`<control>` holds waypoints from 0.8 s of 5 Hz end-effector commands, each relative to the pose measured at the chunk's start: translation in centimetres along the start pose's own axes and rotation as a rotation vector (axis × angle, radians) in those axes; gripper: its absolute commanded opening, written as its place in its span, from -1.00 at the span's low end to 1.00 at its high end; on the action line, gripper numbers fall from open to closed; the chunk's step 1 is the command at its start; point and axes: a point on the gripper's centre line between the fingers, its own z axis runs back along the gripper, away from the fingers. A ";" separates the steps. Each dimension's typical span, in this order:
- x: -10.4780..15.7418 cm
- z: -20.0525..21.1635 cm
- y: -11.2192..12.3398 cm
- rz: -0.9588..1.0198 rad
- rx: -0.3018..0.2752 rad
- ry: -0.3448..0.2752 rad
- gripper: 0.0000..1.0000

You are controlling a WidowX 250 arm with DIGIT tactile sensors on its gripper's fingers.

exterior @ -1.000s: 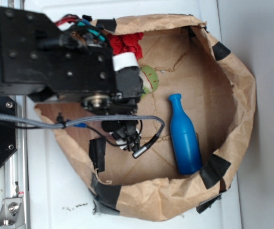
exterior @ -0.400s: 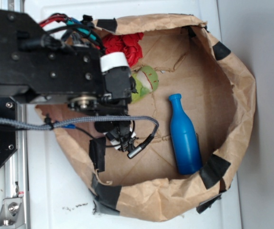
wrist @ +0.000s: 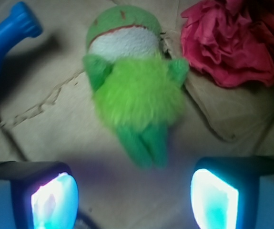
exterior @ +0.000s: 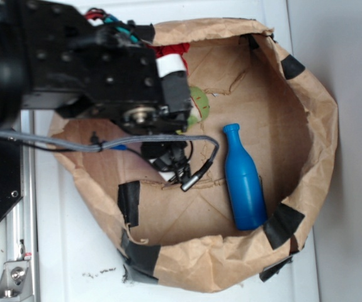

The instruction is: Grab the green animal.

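Inside the paper bag (exterior: 306,126), green animal (wrist: 136,95) lies flat, red cloth (wrist: 232,43) just right, blue bottle (wrist: 5,38) left. Gripper (wrist: 134,198) spread, empty, short of its feet. Judgement: advance, straddle the fuzzy body, descend, then close, avoiding cloth.

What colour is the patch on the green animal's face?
White, edged with red, on the green animal; clearest in the wrist view.
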 end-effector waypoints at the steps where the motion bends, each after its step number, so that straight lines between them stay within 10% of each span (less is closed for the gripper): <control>1: 2.6 2.6 -2.4 -0.032 -0.050 -0.058 1.00; 4: 4.1 1.6 -2.5 -0.045 -0.021 -0.061 1.00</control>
